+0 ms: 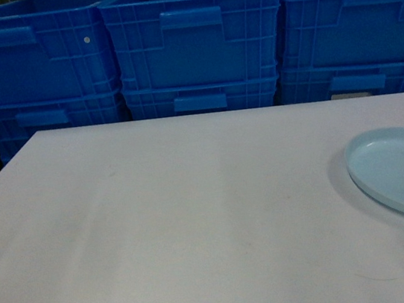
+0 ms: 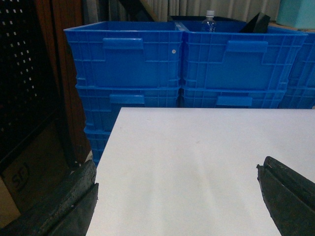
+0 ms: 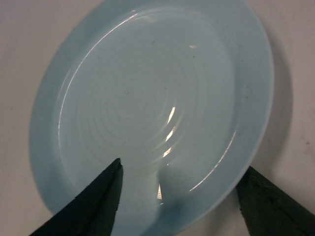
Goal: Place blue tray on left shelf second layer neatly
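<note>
The blue tray point(image 1: 402, 172) is a pale blue round dish lying flat on the white table point(image 1: 182, 222) at its right side, cut off by the head view's edge. In the right wrist view the blue tray point(image 3: 152, 108) fills the frame. My right gripper point(image 3: 183, 164) is open astride its near rim, one finger point(image 3: 96, 201) over the dish's inside and the other finger point(image 3: 270, 204) outside the rim. My left gripper point(image 2: 176, 176) hangs open above bare table near the left edge, holding nothing. Neither gripper shows in the head view. The shelf is not clearly in view.
Stacked deep-blue ribbed crates point(image 1: 195, 47) line the far edge of the table, with a clear bottle point(image 2: 209, 20) standing in one. Left of the table are a brown upright point(image 2: 66, 73), a dark perforated panel point(image 2: 24, 69) and a cardboard box point(image 2: 15, 191).
</note>
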Controlling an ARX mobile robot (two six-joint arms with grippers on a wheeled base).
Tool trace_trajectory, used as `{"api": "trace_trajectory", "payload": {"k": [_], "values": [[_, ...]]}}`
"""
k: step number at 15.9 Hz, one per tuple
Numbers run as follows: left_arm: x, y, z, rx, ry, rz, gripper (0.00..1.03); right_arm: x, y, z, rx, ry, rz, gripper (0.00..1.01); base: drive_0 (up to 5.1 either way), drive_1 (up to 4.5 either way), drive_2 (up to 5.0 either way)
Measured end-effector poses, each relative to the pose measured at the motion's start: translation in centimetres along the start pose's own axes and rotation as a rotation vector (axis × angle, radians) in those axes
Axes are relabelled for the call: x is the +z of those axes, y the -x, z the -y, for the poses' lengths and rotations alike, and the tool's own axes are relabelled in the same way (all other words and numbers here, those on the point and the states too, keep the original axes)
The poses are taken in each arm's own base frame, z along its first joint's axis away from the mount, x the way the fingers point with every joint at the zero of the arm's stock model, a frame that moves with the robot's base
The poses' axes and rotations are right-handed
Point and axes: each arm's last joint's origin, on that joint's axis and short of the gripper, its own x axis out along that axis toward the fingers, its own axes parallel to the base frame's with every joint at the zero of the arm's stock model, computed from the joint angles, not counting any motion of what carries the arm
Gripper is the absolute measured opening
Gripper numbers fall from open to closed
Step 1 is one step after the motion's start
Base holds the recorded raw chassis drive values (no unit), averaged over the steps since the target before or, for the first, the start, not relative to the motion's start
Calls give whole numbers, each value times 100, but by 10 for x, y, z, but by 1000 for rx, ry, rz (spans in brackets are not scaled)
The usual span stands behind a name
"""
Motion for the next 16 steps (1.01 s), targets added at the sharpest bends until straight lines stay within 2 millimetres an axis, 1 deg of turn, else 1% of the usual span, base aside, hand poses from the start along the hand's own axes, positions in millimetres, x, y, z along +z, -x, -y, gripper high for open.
{"api": "trace_trajectory", "payload": {"k": [3,5,7,9,10,11,12,13,14,15,16], "values": [[0,0,0,0,0,0,98,-3,-3,6,-28,9,16,44,0,0,0],[0,0,0,1,0,0,98,-6,-5,12,-5,-14,40,22,0,0,0],[0,0,0,0,0,0,98,-8,-4,13,19,-43,59,3,0,0,0],[0,0,0,0,0,0,98,-5,3,10,31,-52,94,2,0,0,0],[0,0,0,0,0,0,98,-1,12,2,24,-17,134,2,0,0,0],[0,0,0,0,0,0,98,7,28,-13,-1,49,194,2,0,0,0],[0,0,0,0,0,0,98,17,51,-36,-8,124,266,2,0,0,0],[0,0,0,0,0,0,98,23,71,-60,-4,195,328,2,0,0,0],[0,0,0,0,0,0,98,25,93,-90,16,284,399,2,0,0,0],[0,0,0,0,0,0,98,21,111,-113,33,349,456,2,0,0,0],[0,0,0,1,0,0,98,11,126,-133,34,386,504,2,0,0,0]]}}
